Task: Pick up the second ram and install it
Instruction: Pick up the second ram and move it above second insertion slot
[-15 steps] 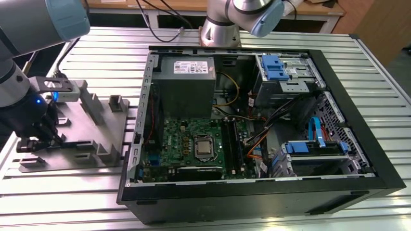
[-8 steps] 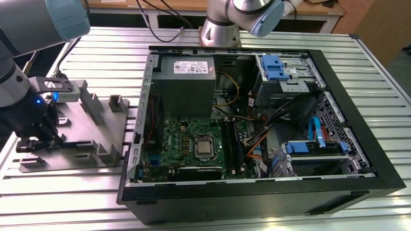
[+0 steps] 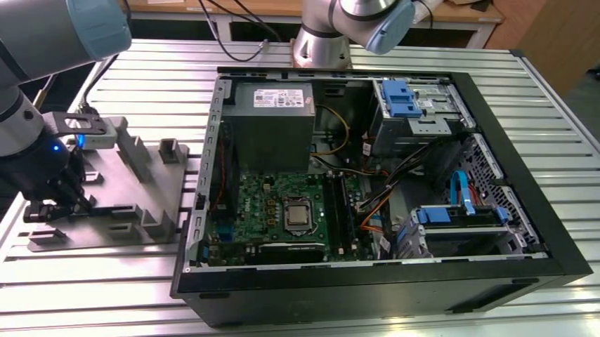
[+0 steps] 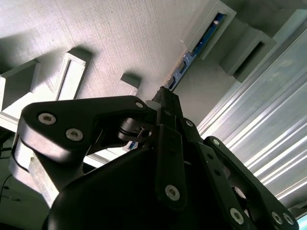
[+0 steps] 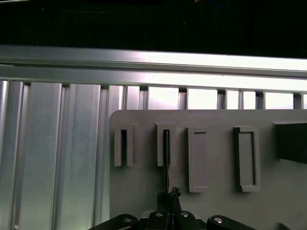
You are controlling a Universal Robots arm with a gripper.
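Your gripper has its jaws drawn together on the near end of the second ram, pinching the thin stick (you see it edge-on in both wrist views, a dark line with flecks of blue and gold in the second). The stick's far end sits in a narrow slotted holder, one of several pale grey blocks raised from the fixture plate. In the exterior view you find the gripper low over that plate's near edge, to the exterior view's left of the open computer case. The plate lies on the ribbed aluminium table, just beside the case. Inside the case the green circuit board lies flat, well apart from the stick.
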